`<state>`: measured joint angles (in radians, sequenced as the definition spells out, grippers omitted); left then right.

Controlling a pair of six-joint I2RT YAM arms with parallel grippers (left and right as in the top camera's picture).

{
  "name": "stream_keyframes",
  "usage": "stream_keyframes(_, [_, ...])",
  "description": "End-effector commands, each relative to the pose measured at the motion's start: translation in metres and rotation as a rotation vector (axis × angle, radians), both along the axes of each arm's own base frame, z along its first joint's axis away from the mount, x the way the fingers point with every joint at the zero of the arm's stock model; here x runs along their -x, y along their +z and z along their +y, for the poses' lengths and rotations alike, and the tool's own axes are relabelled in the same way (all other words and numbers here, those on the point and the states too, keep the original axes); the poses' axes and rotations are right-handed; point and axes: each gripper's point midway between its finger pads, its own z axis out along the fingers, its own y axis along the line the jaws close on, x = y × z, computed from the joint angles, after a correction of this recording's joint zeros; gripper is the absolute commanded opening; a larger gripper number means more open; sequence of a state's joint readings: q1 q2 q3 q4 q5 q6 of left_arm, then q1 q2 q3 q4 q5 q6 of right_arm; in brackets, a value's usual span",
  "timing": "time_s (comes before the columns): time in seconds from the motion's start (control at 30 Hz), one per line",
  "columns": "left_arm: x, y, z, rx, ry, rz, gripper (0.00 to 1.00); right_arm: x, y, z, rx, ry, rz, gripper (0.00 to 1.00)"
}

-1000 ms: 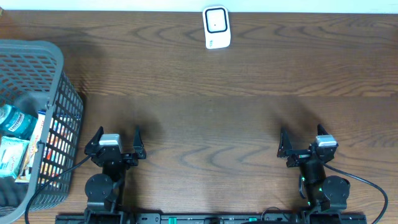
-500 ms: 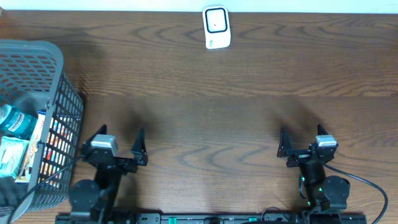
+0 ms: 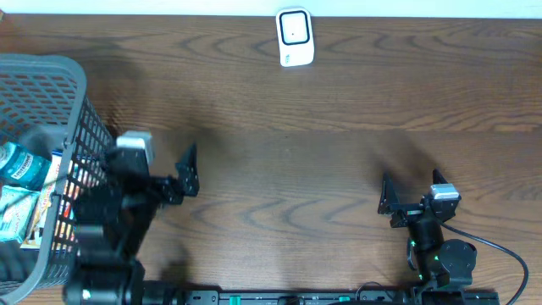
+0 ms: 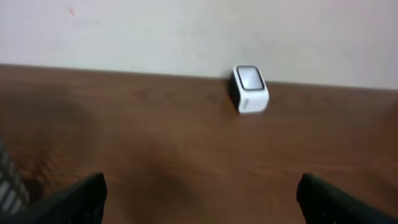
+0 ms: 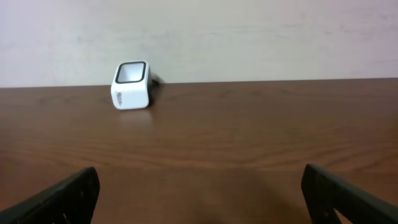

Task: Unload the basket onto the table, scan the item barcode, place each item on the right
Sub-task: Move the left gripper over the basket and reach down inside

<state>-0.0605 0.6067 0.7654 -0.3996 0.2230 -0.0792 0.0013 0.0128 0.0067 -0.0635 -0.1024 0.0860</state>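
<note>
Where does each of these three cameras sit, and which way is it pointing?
Overhead: above, looking straight down on the dark wooden table, grey plastic basket, white box-shaped scanner and both arms.
Left wrist: on the left arm, facing the back wall; its open jaws' tips fill the bottom corners.
Right wrist: on the right arm, likewise.
Shared: every view shows the scanner.

The white barcode scanner point(image 3: 295, 37) stands at the far middle of my table point(image 3: 296, 152), a pale, black-framed window on its top face. In the grey basket point(image 3: 51, 63) on my left lie a teal bottle point(image 3: 21, 165) and a pale green packet point(image 3: 17, 212)
</note>
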Motion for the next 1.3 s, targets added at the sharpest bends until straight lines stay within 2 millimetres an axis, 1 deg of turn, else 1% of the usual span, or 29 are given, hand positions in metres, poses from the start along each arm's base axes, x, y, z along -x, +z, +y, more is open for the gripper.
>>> stream_keyframes(0.0, [-0.007,0.025,-0.009,0.026,-0.048,0.008,0.98,0.000,-0.001,0.000,0.013,-0.003,0.003,0.99])
stream_keyframes(0.13, [-0.012,0.042,-0.009,0.024,-0.047,0.036,0.98,0.000,-0.001,0.000,0.013,-0.003,0.003,0.99])
stream_keyframes(0.27, [-0.012,0.071,-0.009,0.024,-0.045,0.010,0.98,0.000,-0.001,0.000,0.013,-0.003,0.003,0.99])
stream_keyframes(0.3, [-0.011,0.081,-0.009,0.025,-0.045,-0.011,0.98,0.000,-0.001,0.000,0.013,-0.003,0.003,0.99])
stream_keyframes(0.4, [-0.007,0.100,-0.008,0.018,-0.047,-0.070,0.98,0.000,-0.001,0.000,0.013,-0.003,0.003,0.99])
stream_keyframes(0.47, [-0.003,0.102,-0.010,0.027,-0.054,-0.075,0.98,0.000,-0.001,0.000,0.013,-0.003,0.003,0.99])
stream_keyframes(0.6, [0.003,0.088,-0.017,0.038,-0.095,-0.013,0.98,0.000,-0.001,0.000,0.013,-0.003,0.003,0.99])
stream_keyframes(0.67, [0.003,0.087,-0.017,0.038,-0.097,-0.008,0.98,0.000,-0.001,0.000,0.013,-0.003,0.003,0.99])
stream_keyframes(0.8, [-0.001,0.100,-0.016,0.019,-0.097,-0.069,0.98,0.000,-0.001,0.000,0.013,-0.003,0.003,0.99])
stream_keyframes(0.9, [-0.006,0.116,-0.015,0.018,-0.088,-0.139,0.98,0.000,-0.001,0.000,0.013,-0.003,0.003,0.99])
stream_keyframes(0.97, [-0.010,0.128,-0.008,0.010,-0.049,-0.185,0.98,0.000,-0.001,0.000,0.013,-0.003,0.003,0.99])
stream_keyframes(1.03, [-0.015,0.139,0.006,-0.006,0.032,-0.218,0.98,0.000,-0.001,0.000,0.013,-0.003,0.003,0.99])
stream_keyframes(1.1, [-0.020,0.150,0.025,-0.010,0.145,-0.230,0.98,0.000,-0.001,0.000,0.013,-0.003,0.003,0.99])
stream_keyframes(1.13, [-0.022,0.160,0.039,-0.023,0.232,-0.247,0.98,0.000,-0.001,0.000,0.013,-0.003,0.003,0.99])
stream_keyframes(1.2, [-0.022,0.173,0.055,-0.037,0.319,-0.267,0.98,0.000,-0.001,0.000,0.013,-0.003,0.003,0.99])
stream_keyframes(1.27, [-0.022,0.192,0.073,-0.051,0.425,-0.293,0.98,0.000,-0.001,0.000,0.013,-0.003,0.003,0.99])
